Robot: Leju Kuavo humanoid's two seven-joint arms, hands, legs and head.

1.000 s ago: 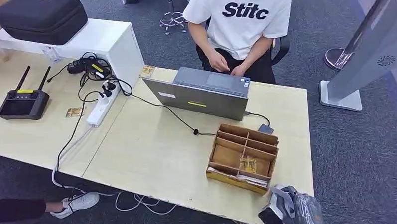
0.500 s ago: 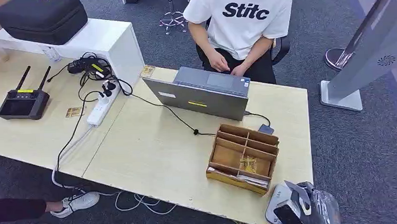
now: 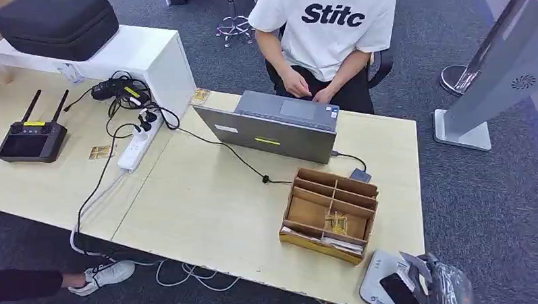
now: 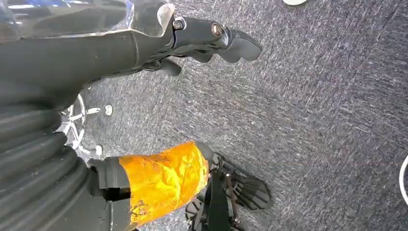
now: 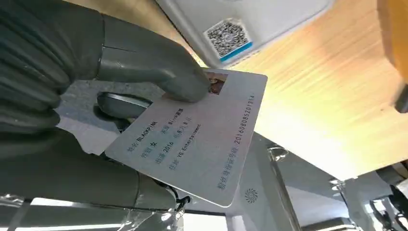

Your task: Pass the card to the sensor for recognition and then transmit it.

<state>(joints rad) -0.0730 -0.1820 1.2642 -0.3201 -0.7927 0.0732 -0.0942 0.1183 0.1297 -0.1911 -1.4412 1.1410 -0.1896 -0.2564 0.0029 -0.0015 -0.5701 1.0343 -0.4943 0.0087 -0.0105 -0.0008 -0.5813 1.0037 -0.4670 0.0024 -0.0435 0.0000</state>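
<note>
My right hand (image 3: 428, 286) hangs at the table's near right corner, just right of the flat white-grey sensor (image 3: 377, 281). In the right wrist view it (image 5: 72, 96) pinches a white printed card (image 5: 192, 144) between its thumb and fingers. The card is tilted, close to the sensor's white body with its QR label (image 5: 231, 29), and I cannot tell whether they touch. My left hand (image 4: 159, 120) hangs over grey carpet. Its fingers are apart and it holds nothing.
A wooden divided box (image 3: 330, 214) stands just behind the sensor. A grey laptop (image 3: 272, 128) sits mid-table before a seated person (image 3: 326, 28). Cables, a power strip (image 3: 139, 141) and a black controller (image 3: 31, 140) lie at left. A slanted white kiosk (image 3: 500, 69) stands at right.
My right hand has slid right and a little down with the card, and more of the sensor now shows at the table corner. Nothing else has moved.
</note>
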